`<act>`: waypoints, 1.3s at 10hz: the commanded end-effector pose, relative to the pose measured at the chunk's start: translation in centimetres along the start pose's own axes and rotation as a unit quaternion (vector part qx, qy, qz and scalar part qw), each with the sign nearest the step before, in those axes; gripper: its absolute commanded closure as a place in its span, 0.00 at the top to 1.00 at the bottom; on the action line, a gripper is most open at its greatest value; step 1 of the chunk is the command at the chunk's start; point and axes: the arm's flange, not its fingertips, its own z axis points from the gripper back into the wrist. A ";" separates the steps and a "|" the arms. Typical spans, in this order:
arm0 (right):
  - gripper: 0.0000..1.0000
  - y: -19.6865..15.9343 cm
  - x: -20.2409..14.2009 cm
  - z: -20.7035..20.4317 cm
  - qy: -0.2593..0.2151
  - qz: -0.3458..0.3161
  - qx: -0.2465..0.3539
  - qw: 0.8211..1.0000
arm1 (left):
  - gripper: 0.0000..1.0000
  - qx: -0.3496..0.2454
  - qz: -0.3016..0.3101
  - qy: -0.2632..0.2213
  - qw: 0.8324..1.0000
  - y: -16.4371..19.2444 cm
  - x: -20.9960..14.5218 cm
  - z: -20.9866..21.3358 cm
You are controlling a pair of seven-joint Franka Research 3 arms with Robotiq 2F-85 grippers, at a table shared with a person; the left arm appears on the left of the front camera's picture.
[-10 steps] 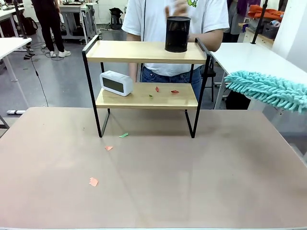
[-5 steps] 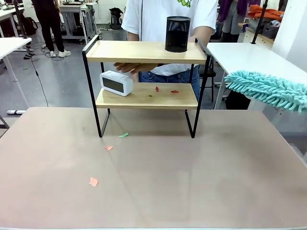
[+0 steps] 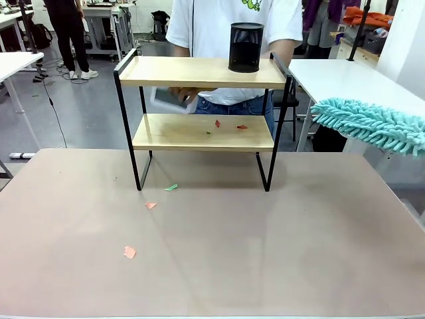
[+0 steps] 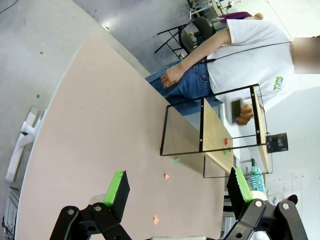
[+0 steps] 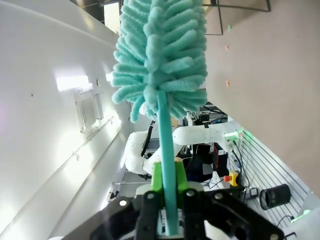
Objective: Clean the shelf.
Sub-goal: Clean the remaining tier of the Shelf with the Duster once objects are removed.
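Pinkish tabletop, workshop behind. Shelf (image 3: 179, 136): stands far centre. Stiff wood and metal, probably light, may slide if pushed; steady it by the black frame. Paper scraps (image 3: 217, 123) on lower board. Right gripper (image 5: 168, 181): clamped on teal duster (image 5: 160, 60), well right of shelf. Left gripper (image 4: 177, 187): wide open, empty, well short of shelf.

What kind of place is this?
Probably a robotics lab: a black, green-padded left gripper above a beige table, the right gripper clamping a teal fluffy duster, white workbenches behind.
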 end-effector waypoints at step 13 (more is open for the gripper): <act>0.12 4.2 -16.5 -13.8 0.081 0.146 -0.207 0.964 | 1.00 -0.013 -0.009 -0.004 1.000 0.2 0.0 -0.1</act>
